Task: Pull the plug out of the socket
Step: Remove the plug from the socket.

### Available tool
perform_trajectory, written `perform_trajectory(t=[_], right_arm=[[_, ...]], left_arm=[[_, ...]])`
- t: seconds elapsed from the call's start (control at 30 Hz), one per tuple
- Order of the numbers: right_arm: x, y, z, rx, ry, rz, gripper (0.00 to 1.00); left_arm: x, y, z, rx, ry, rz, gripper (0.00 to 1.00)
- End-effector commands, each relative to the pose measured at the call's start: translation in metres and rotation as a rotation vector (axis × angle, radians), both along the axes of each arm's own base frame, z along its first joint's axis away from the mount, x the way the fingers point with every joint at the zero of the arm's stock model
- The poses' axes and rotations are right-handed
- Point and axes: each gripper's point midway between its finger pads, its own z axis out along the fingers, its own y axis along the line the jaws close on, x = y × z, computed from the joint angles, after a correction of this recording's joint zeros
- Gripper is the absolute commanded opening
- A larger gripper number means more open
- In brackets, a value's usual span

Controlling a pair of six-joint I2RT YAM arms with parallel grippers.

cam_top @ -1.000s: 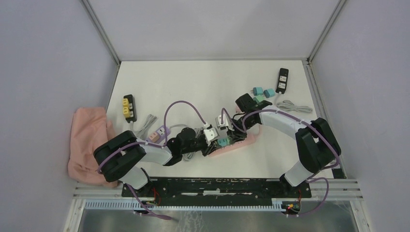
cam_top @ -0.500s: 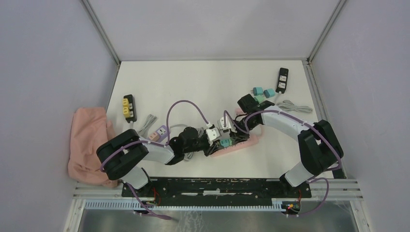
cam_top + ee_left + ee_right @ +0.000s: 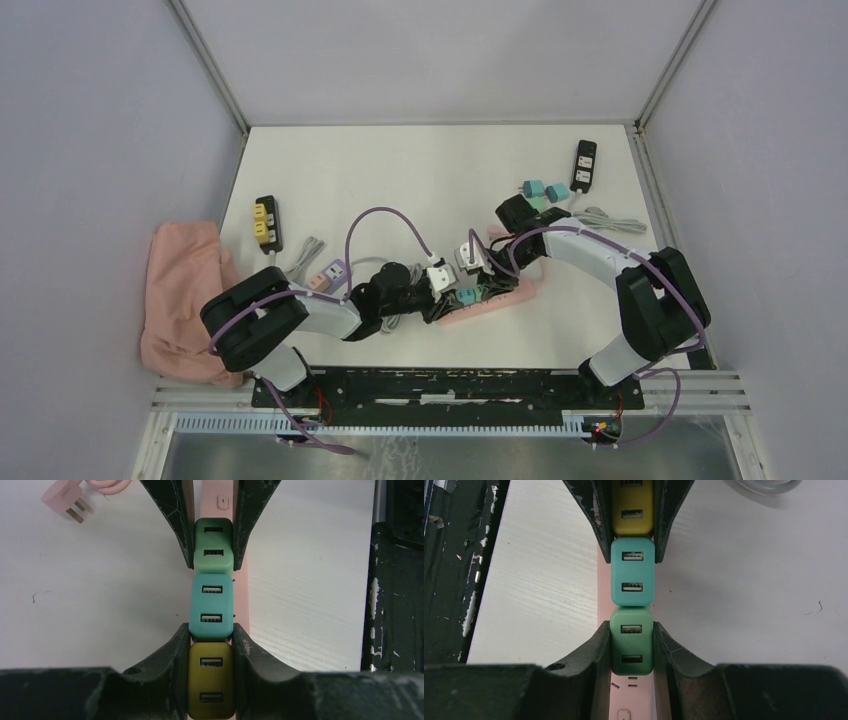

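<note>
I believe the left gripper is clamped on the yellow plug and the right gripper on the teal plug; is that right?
Not quite: the right wrist view shows the right gripper clamped on the green plug; the teal plug stands ungripped in the middle. The left gripper is on the yellow plug, as you say.

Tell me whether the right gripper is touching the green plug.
Touching. The right wrist view shows the right gripper closed on the green plug, flush against both its sides.
</note>
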Motion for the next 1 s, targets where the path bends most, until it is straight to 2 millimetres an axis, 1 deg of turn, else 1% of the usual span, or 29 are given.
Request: perform_trajectory(t=[0.0, 0.03, 0.1, 0.2, 0.27, 0.33, 0.43, 0.53, 0.6, 0.67, 0.7, 0.77, 0.83, 0.9, 0.97], right_arm=[[-0.016, 0.028, 0.032, 0.098, 0.091, 0.007, 0.00], [-0.010, 0.031, 0.037, 0.103, 0.089, -0.005, 0.00], [-0.001, 0.026, 0.036, 0.083, 0.083, -0.036, 0.00], [0.012, 0.008, 0.027, 0.056, 0.055, -0.082, 0.00], [0.012, -0.003, 0.022, 0.039, 0.041, -0.084, 0.00], [0.004, -0.005, 0.022, 0.041, 0.036, -0.049, 0.00], [-0.007, 0.000, 0.021, 0.050, 0.028, 0.003, 0.00], [-0.015, 0.017, 0.027, 0.086, 0.058, 0.011, 0.00], [-0.009, 0.027, 0.038, 0.125, 0.086, -0.033, 0.00], [0.001, 0.028, 0.046, 0.148, 0.095, -0.080, 0.00], [0.007, 0.025, 0.049, 0.163, 0.103, -0.108, 0.00], [0.019, 0.012, 0.050, 0.174, 0.105, -0.156, 0.00], [0.022, -0.004, 0.043, 0.136, 0.066, -0.156, 0.00], [0.012, -0.012, 0.037, 0.118, 0.042, -0.105, 0.00], [-0.002, -0.011, 0.037, 0.140, 0.040, -0.033, 0.00]], left_arm=[[-0.002, 0.018, -0.032, 0.111, 0.044, 0.031, 0.03], [-0.002, 0.017, -0.031, 0.109, 0.042, 0.032, 0.03], [-0.002, 0.018, -0.031, 0.109, 0.044, 0.033, 0.03], [-0.002, 0.017, -0.031, 0.109, 0.046, 0.029, 0.03], [-0.003, 0.017, -0.031, 0.113, 0.048, 0.025, 0.03], [-0.002, 0.017, -0.032, 0.118, 0.049, 0.024, 0.03], [-0.002, 0.016, -0.033, 0.124, 0.049, 0.017, 0.03], [-0.003, 0.014, -0.035, 0.133, 0.055, 0.008, 0.03], [-0.003, 0.013, -0.037, 0.140, 0.061, 0.002, 0.03], [-0.003, 0.013, -0.039, 0.145, 0.066, 0.000, 0.03], [-0.003, 0.013, -0.040, 0.147, 0.066, 0.000, 0.03], [-0.003, 0.013, -0.040, 0.148, 0.067, 0.000, 0.03], [-0.004, 0.013, -0.040, 0.148, 0.068, 0.000, 0.03], [-0.003, 0.013, -0.041, 0.151, 0.070, -0.002, 0.03], [-0.003, 0.012, -0.041, 0.153, 0.072, -0.005, 0.03]])
